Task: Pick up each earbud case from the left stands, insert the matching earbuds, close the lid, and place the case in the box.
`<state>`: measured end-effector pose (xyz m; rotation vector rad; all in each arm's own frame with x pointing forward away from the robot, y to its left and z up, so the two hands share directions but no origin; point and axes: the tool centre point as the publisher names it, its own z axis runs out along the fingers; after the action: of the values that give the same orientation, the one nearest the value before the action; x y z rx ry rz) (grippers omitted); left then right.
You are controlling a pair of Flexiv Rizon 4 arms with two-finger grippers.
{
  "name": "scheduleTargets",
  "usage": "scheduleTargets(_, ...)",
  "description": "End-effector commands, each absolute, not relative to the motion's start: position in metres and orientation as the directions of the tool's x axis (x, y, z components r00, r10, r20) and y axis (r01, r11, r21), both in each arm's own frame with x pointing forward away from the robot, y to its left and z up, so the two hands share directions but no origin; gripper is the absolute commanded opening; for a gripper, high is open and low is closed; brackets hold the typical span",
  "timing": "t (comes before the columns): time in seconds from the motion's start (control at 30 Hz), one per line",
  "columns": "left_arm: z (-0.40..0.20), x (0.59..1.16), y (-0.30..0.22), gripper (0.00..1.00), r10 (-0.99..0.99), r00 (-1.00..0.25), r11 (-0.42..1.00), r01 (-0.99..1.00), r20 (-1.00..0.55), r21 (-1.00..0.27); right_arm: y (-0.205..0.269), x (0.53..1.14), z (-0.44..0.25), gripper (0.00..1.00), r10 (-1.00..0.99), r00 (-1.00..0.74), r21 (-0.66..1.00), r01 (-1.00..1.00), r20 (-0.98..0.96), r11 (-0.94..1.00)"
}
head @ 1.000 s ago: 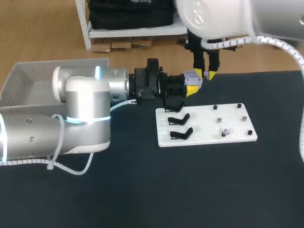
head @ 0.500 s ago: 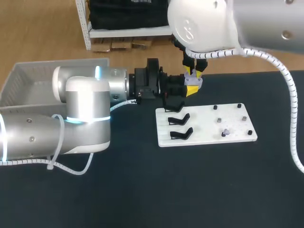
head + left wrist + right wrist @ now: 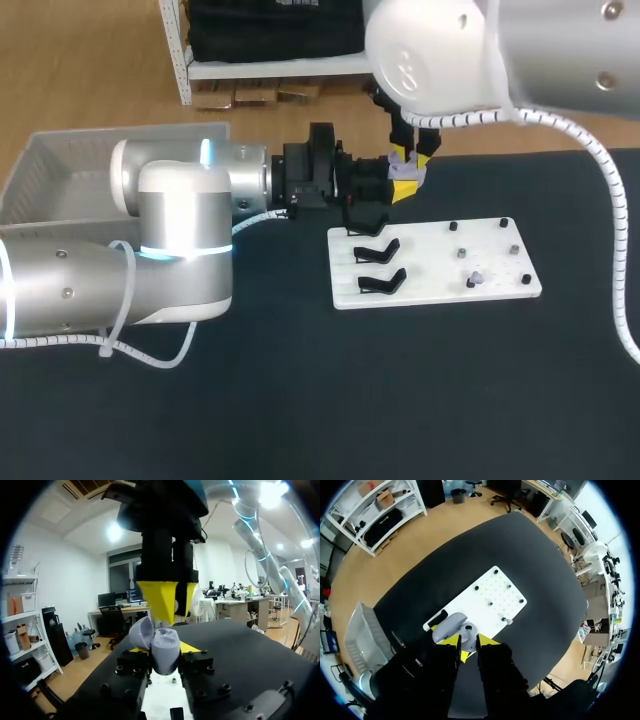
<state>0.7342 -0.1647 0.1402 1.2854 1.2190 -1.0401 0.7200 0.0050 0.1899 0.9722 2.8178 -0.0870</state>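
Left claw (image 3: 161, 656) clamped on lavender earbud case (image 3: 166, 647), lid (image 3: 140, 632) open, held in air just beyond white board (image 3: 430, 262). Right claw (image 3: 169, 624) directly above case, close over its opening; apart or together: cannot tell. Black stands (image 3: 380, 266) on board's left part, one earbud (image 3: 475, 279) near its right end. Grey box (image 3: 60, 175) at far left of surface (image 3: 400, 400).

Wide, matte black table (image 3: 300, 400), its far edge straight

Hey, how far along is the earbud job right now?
Done: one case is off the stands, lid open, clamped in the left pincer. In hand: the right pincer hangs right above it. Left: an earbud lies on the white board, the lid needs closing, and the box shows no case.
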Motion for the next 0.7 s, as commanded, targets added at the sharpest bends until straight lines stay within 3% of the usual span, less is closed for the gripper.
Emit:
scheduleTargets(0.03,0.139,0.732,-0.164,0.00,0.089,0.115,0.060,0.991,-0.989,0.120,0.007,0.723,0.187,0.00,0.607,-0.777,-0.005,0.616,-0.165,0.787)
scheduleTargets(0.7,0.139,0.732,-0.164,0.00,0.089,0.115,0.060,0.991,-0.989,0.120,0.007,0.725,0.175,0.00,0.605,-0.784,-0.015,0.613,-0.141,0.790)
